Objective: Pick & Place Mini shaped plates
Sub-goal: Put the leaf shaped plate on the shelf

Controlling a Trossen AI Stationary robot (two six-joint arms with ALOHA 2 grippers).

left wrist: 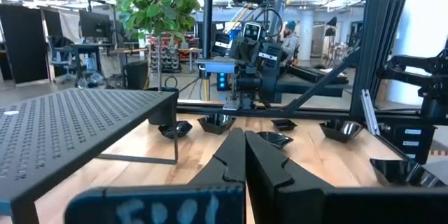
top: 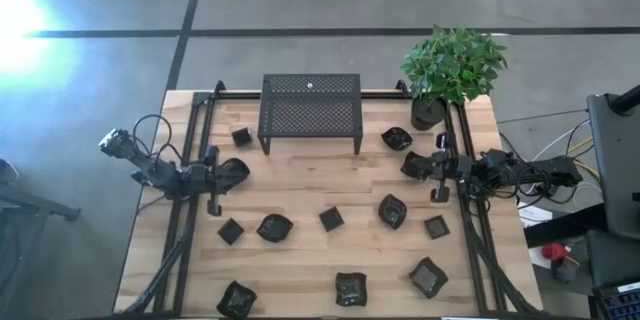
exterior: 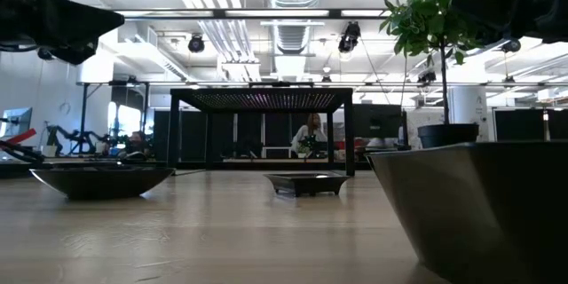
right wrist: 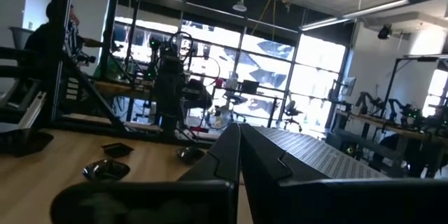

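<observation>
Pale wooden worktop [top: 310,200] with your two arms parked at its side edges, both hands clenched on nothing.

You have the left hand [top: 214,203] at the left edge and the right hand [top: 437,192] at the right edge, each with its dark fingers [left wrist: 241,159] pressed together and empty. Your tiny near-black mini shaped plates [top: 275,227] lie scattered over the front half and along both side edges, one just beside each hand. At the back edge stands the black perforated metal rack with legs [top: 310,110], and in the back right corner you see the leafy green plant in a dark pot [top: 450,70].
</observation>
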